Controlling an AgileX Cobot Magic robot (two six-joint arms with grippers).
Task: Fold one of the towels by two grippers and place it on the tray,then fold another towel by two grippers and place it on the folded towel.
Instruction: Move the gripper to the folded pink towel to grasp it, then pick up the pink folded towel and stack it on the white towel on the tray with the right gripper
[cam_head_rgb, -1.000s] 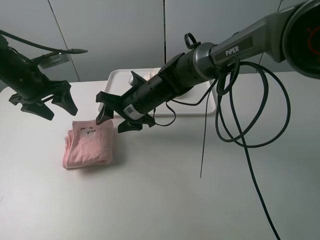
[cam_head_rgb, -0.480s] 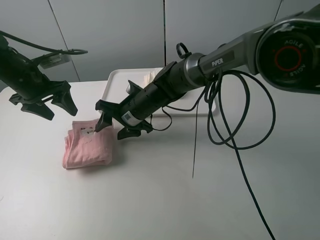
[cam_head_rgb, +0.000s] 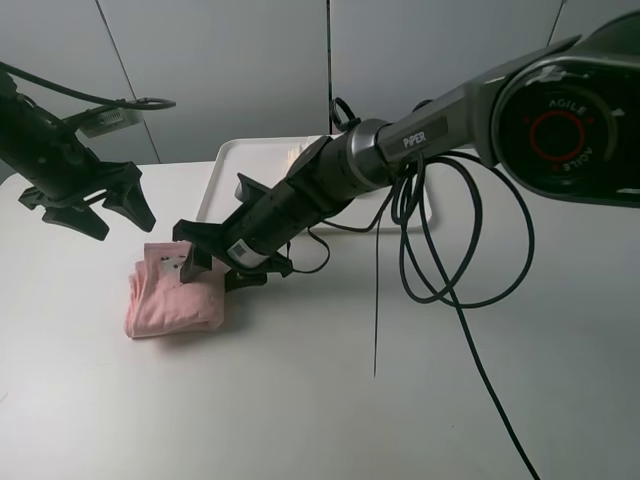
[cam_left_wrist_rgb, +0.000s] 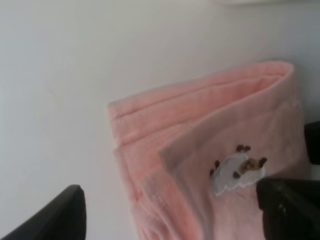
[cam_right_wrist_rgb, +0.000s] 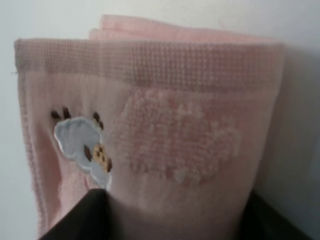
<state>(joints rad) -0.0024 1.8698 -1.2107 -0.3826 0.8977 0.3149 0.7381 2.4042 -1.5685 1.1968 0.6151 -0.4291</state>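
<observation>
I see a plain white surface (cam_head_rgb: 300, 400) spread under everything, and behind it a pale grey panelled wall (cam_head_rgb: 230, 70) with thin dark seams running down it.

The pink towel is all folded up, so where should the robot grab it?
Probably the edge of the pink towel nearest the tray, coming from above. It lies flat in stacked layers, and the right gripper already straddles that edge.
</observation>
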